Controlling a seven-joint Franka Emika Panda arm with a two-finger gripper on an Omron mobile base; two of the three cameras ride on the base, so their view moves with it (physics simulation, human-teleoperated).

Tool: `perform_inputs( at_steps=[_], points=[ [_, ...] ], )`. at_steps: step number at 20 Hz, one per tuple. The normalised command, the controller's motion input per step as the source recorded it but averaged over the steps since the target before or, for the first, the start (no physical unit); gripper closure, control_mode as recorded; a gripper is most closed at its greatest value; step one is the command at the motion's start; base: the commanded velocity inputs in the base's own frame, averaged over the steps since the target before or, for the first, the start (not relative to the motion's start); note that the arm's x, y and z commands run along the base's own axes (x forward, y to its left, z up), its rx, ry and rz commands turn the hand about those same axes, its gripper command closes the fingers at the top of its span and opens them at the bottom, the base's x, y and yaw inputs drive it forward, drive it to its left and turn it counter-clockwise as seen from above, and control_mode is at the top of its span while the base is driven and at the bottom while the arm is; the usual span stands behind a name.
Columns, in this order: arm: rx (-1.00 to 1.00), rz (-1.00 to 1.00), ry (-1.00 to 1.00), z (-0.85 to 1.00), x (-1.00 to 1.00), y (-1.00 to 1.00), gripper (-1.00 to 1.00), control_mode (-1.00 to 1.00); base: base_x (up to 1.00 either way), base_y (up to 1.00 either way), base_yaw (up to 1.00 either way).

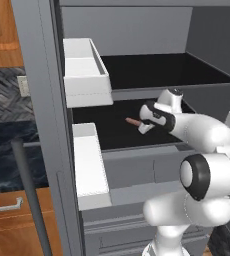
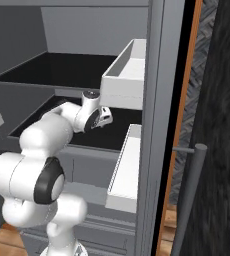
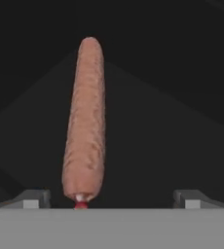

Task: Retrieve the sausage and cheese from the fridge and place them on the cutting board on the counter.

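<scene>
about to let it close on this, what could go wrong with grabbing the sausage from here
1. The sausage lies lengthwise between the open gripper's fingertips, nearer the left one; closing could nudge or roll it rather than pinch it squarely.
2. Only its near end sits at the fingertips, so a grip there may let the long far part droop or slip.
3. The hand works inside the fridge on the dark shelf, beside a white door bin; lifting out carelessly might clip it.

Arm (image 1: 202, 130) stretched forward, claw (image 3: 113, 198) spread wide, empty.
</scene>
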Motion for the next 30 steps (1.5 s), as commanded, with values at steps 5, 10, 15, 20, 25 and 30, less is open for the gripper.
perform_inputs(
  at_steps=[5,10,15,20,25,30],
  points=[
    [0.00,0.08,0.00,-0.06,0.36,0.04,-1.00,-1.00,0.00,0.00,0.00],
    [0.00,0.07,-0.01,-0.19,0.25,0.15,-1.00,-1.00,0.00,0.00,0.00],
    [0.00,0.06,-0.14,-0.18,-0.34,0.15,-1.00,-1.00,0.00,0.00,0.00],
    [0.00,0.11,-0.07,-0.04,0.09,0.64,-1.00,-1.00,0.00,0.00,0.00],
    [0.00,0.04,0.02,-0.28,0.08,0.12,-1.00,-1.00,0.00,0.00,0.00],
    [0.00,0.04,0.02,-0.40,0.10,-0.01,-1.00,-1.00,0.00,0.00,0.00]
  ],
)
